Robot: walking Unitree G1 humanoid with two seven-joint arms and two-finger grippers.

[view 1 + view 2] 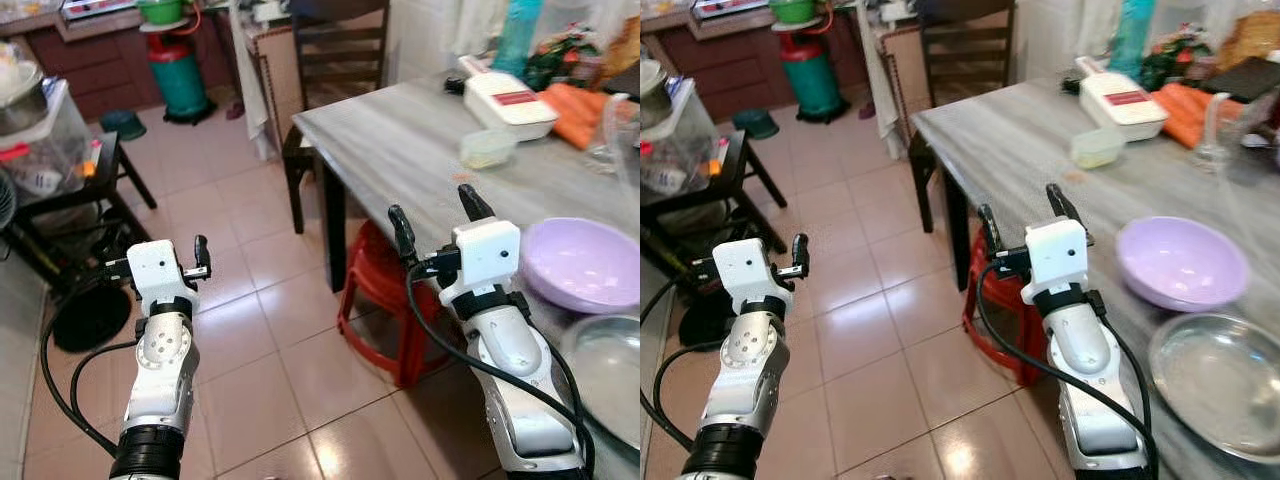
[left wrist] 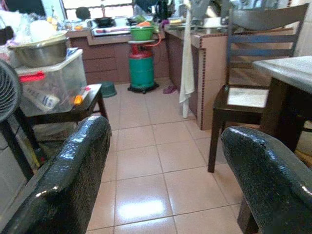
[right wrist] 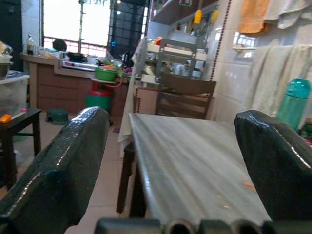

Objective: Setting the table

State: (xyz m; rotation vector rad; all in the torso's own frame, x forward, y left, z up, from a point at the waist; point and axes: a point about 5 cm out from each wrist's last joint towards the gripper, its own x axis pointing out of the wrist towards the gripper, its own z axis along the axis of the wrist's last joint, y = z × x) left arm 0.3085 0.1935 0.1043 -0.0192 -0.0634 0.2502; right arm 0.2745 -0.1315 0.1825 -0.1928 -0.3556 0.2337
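grey wooden table (image 1: 400, 150): right half of scene, running near to far; left edge close beside right gripper.

right gripper (image 1: 435, 218): raised at the table's left edge, fingers spread wide apart, nothing between them; probably held level and open so as to be ready for a dish. right wrist view looks straight down the bare tabletop between both fingers (image 3: 53, 165).

lilac bowl (image 1: 583, 262): on the table, just right of the right gripper and slightly beyond its wrist; apart from the fingers, not between them. likely the nearest piece to be set.

steel plate (image 1: 1225, 385): near right edge of table, nearer than the lilac bowl, beside the right forearm; untouched.

small clear container (image 1: 487, 148): mid table, beyond the right fingertips, well apart.

white lidded box with red label (image 1: 510, 103): far end of table, with orange cloth (image 1: 580, 112) to its right and teal bottle (image 1: 518, 35) behind; apparently pushed back to leave the near end free.

left gripper (image 1: 155, 262): held out over the tiled floor, left of the table and well apart from it, fingers parted and holding nothing; seemingly idle.

dark wooden chair (image 1: 335, 60): at far end of table. red plastic stool (image 1: 385, 295): tucked under the table edge, below the right gripper.

green gas cylinder (image 1: 178, 78): far left by the counter.

task judged barely begun; no dish in either grasp.
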